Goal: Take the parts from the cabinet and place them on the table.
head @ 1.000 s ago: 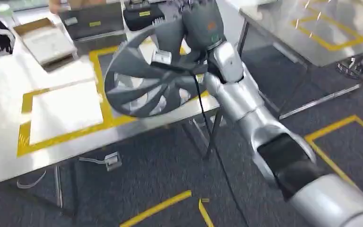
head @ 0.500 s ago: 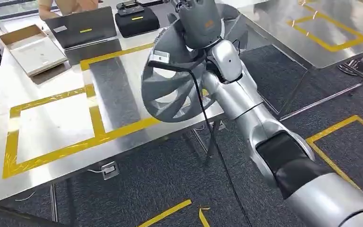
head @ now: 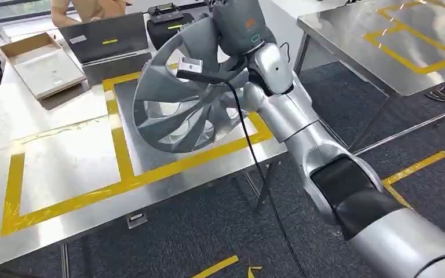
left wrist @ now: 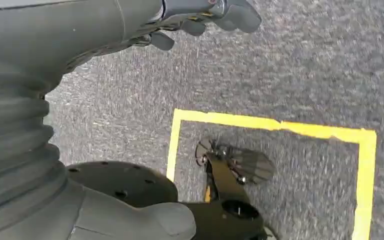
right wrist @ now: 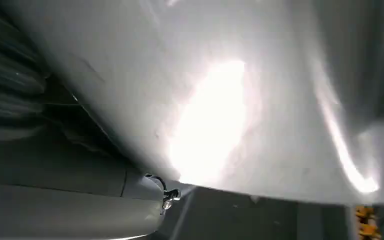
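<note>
A grey, fan-spoked wheel cover [head: 174, 110] stands tilted on edge over the right yellow-taped square [head: 150, 169] of the steel table [head: 64, 147]. My right hand [head: 240, 26] grips its upper rim from above. The cover's lower edge is close to the tabletop; I cannot tell whether it touches. In the right wrist view the cover's pale surface [right wrist: 230, 100] sits very close with a bright glare on it. My left hand [left wrist: 130, 20] hangs over the carpet, its fingers apart and holding nothing.
A laptop [head: 104, 37], an open cardboard box [head: 43, 63] and a black case [head: 168, 23] lie at the table's far side, where a person [head: 87, 7] sits. A second steel table [head: 394, 40] stands to the right. Yellow tape [head: 417, 165] marks the carpet.
The whole view has shifted. My right hand has swung the wheel cover left and lower, still over the right taped square.
</note>
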`<state>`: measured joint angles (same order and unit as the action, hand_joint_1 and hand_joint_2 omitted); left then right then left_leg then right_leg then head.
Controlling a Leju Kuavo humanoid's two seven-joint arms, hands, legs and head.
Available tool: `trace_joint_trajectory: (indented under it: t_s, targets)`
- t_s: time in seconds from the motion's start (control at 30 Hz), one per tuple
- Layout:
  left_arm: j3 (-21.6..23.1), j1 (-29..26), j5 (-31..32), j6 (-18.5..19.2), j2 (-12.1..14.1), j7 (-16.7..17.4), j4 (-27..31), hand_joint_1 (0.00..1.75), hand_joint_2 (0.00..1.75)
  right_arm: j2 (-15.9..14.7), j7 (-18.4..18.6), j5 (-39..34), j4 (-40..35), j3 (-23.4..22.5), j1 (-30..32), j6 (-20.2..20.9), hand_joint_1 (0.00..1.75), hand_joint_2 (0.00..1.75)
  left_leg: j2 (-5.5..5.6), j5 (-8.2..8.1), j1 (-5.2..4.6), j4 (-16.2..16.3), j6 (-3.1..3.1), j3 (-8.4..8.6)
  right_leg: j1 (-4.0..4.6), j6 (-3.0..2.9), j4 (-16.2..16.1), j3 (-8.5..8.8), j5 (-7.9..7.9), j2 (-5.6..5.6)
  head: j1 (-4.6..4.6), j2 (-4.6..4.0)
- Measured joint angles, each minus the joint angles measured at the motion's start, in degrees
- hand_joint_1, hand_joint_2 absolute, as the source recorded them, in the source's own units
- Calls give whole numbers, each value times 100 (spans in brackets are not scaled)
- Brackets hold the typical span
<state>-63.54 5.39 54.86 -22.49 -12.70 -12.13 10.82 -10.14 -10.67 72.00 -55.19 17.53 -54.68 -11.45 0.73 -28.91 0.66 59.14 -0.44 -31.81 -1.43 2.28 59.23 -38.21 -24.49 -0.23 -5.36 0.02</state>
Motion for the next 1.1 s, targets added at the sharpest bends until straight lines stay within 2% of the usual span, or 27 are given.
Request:
trace_joint_trajectory:
  t_s: [0.03,0.1,0.13,0.17,0.2,0.27,0.3,0.33,0.37,0.43,0.47,0.5,0.53,0.6,0.63,0.67,0.7,0.73,0.77,0.87,0.9,1.07,1.1]
  targets:
    - [0,-4,-2,32,0,9,0,0,175,22,-9,9,45,17,2,28,175,175,-9,-29,0,-26,-37,10,5,-64,0,-4,82,20,0,0]
    - [-2,-21,-15,41,0,6,0,0,175,64,4,13,199,33,-125,28,175,175,-15,-53,-8,-26,-110,90,-18,-171,0,40,32,27,2,0]
    - [-2,-10,-15,39,0,2,2,0,175,133,26,26,353,46,-224,9,175,175,-29,-93,2,29,-136,70,-32,-218,-16,107,14,34,2,0]
    - [0,7,-15,28,-13,0,0,0,175,153,42,28,497,48,-332,-22,175,175,-39,-132,5,286,-154,-37,-33,-265,-15,163,-20,32,40,0]
    - [0,17,-13,11,-18,6,-2,0,175,196,39,44,678,50,-432,-31,175,175,-42,-239,4,715,-167,-284,-28,-286,-15,201,-57,32,40,0]
    - [0,14,17,-24,-28,28,-2,0,175,278,13,42,958,61,-492,-40,175,175,-42,-575,4,1577,-175,-849,1,-314,-14,281,-132,32,40,0]
    - [0,-3,46,-26,-35,44,-4,0,175,328,-24,44,1084,68,-494,-40,175,175,-42,-633,4,1787,-166,-1044,11,-320,-11,325,-171,37,42,0]
    - [-2,-20,55,-28,-35,59,-4,0,175,372,-35,48,1185,85,-496,-40,175,175,-41,-514,3,1735,-166,-1119,19,-320,-9,378,-212,50,44,0]
    - [-2,-26,88,-26,-35,70,-4,0,175,422,-37,59,1298,101,-520,-37,175,175,-41,-246,2,1431,-135,-1079,22,-312,-6,437,-258,61,44,0]
    - [0,-25,120,-7,-31,105,-4,0,175,529,-28,85,1510,114,-612,-48,175,175,-45,517,-1,428,-80,-787,23,-282,-5,568,-355,63,44,0]
    - [0,-35,122,2,-26,114,-4,0,175,573,-24,112,1605,125,-661,-73,175,175,-46,712,-11,89,-59,-743,27,-257,5,591,-394,65,50,0]
    - [0,-30,125,22,-24,118,-4,0,175,625,-28,116,1692,149,-714,-92,175,175,-57,495,-45,-13,-44,-705,44,-217,16,579,-423,93,77,0]
    - [0,-26,140,37,-26,125,-4,0,175,655,-33,135,1792,168,-745,-98,175,175,-52,564,-48,36,-20,-655,49,-175,10,569,-451,98,77,0]
    - [0,-35,201,33,-24,164,-4,0,175,713,-24,166,1869,197,-773,-118,175,175,-31,575,-60,57,28,-654,40,-116,-24,614,-475,92,75,0]
    - [0,-31,245,22,-31,179,-4,0,175,745,-22,175,1917,208,-809,-134,175,175,-37,585,-22,0,69,-600,30,-83,-26,628,-523,91,68,0]
    - [4,-29,312,-32,-28,181,-2,0,175,758,-44,184,1978,221,-848,-191,175,175,-28,570,-28,-9,90,-574,24,-54,77,595,-559,49,68,0]
    - [22,-19,363,-79,-31,175,-4,0,175,804,-68,192,2046,238,-910,-272,175,175,-8,552,-48,18,58,-574,48,-114,52,580,-332,59,53,0]
    - [46,-3,413,-117,-39,166,-4,0,175,822,-94,212,2102,247,-934,-348,175,175,0,546,-56,11,54,-564,55,-225,55,617,-385,58,59,0]
    - [61,-1,472,-199,-44,192,-2,0,175,826,-166,221,2126,256,-936,-449,175,175,13,526,-57,12,71,-561,55,-270,28,648,-415,55,53,0]
    - [133,-11,529,-513,-61,382,-2,0,175,891,-245,266,2185,293,-934,-689,175,175,25,509,-71,18,96,-571,53,-274,-140,749,-510,38,59,0]
    - [136,-20,533,-622,-66,420,-4,0,175,918,-247,286,2205,308,-931,-728,0,0,23,507,-72,18,102,-574,48,-230,-153,750,-504,36,57,0]
    - [155,-17,453,-944,-70,374,-2,0,175,1018,-221,446,2306,389,-932,-783,0,0,20,509,-72,20,111,-570,45,-112,-175,760,-494,36,57,0]
    - [155,-15,444,-942,-70,387,-4,0,175,1036,-221,479,2321,400,-932,-783,0,0,19,510,-72,20,111,-565,45,-111,-175,763,-493,36,59,0]
